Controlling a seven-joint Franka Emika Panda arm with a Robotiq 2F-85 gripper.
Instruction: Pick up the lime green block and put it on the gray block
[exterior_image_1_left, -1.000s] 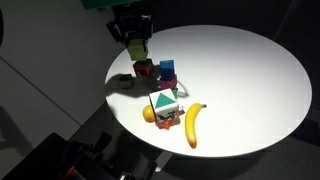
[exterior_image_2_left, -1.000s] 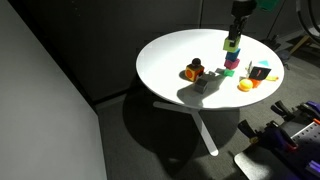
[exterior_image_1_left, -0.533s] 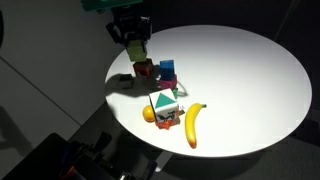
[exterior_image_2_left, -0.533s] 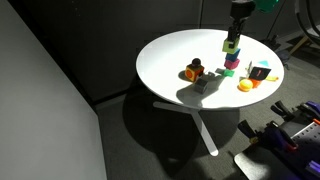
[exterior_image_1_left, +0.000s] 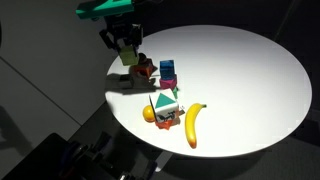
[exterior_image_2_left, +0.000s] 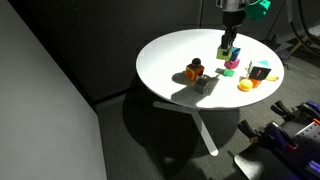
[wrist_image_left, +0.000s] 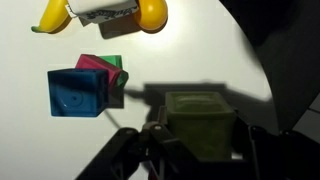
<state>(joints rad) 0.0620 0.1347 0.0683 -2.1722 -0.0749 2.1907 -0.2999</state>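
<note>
My gripper (exterior_image_1_left: 126, 50) is shut on the lime green block (exterior_image_1_left: 129, 58), a small yellow-green cube, and holds it above the table next to the orange-red block (exterior_image_1_left: 145, 68). In the wrist view the cube (wrist_image_left: 200, 112) fills the space between the jaws (wrist_image_left: 196, 145). The other outside camera shows the gripper (exterior_image_2_left: 228, 44) with the cube (exterior_image_2_left: 226, 53) to the right of the orange-red block (exterior_image_2_left: 194, 70). The dark gray block (exterior_image_2_left: 204, 84) lies in front of that block. In an exterior view it is a dim patch in shadow (exterior_image_1_left: 129, 81).
A blue block (exterior_image_1_left: 167, 68) sits on a magenta one (exterior_image_1_left: 170, 80); the blue block (wrist_image_left: 78, 92) also shows in the wrist view. A green-and-white block (exterior_image_1_left: 165, 103), an orange (exterior_image_1_left: 150, 114) and a banana (exterior_image_1_left: 193, 125) lie near the edge of the round white table (exterior_image_1_left: 250, 70).
The gripper has moved with the lime green block away from the blue and magenta stack, toward the orange-red and gray blocks, and sits a little lower.
</note>
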